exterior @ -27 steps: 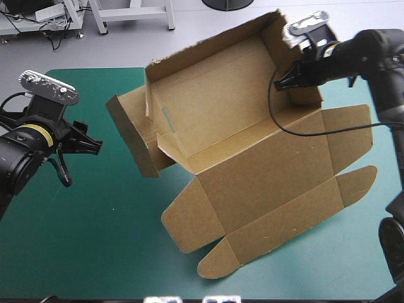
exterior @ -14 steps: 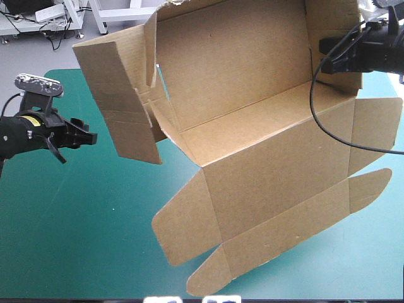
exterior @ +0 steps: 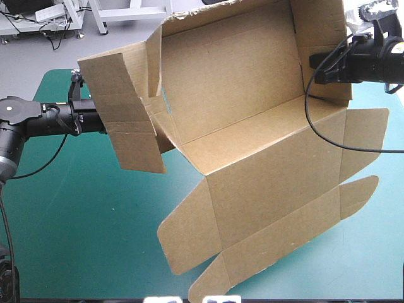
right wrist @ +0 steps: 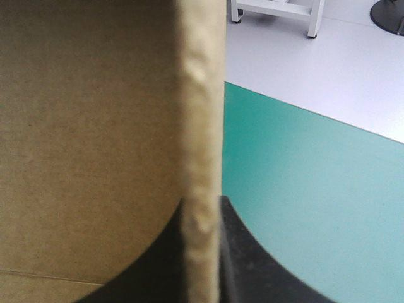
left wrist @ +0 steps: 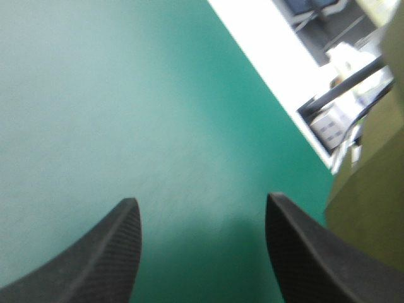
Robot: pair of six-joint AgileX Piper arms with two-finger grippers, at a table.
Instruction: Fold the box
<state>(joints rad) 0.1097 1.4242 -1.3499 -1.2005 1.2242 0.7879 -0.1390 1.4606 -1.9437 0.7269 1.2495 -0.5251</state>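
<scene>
The right claw [right wrist: 202, 211] was clamped on the thin edge of the right side wall [exterior: 328, 31] of the brown box [exterior: 252, 126], the board pinched between its black fingers. By that one hold the tray end hung lifted and tilted above the teal-green surface [exterior: 82, 221], with the flat lid panel [exterior: 278, 202] sloping down toward the near edge. Whether its lowest flaps touched the cover I could not tell. The left claw [left wrist: 201, 202] stood with its fingers apart and nothing between them, just behind the loose end flap [exterior: 123, 120] on the box's left, brown board showing beside one finger. To my eye the sheet was light, stiff across each panel but floppy at every crease, so it would swing from a single pinch, and a thin edge could crush. The best hold looked to be that end flap's free edge, close to its crease, where it could be turned inward.
</scene>
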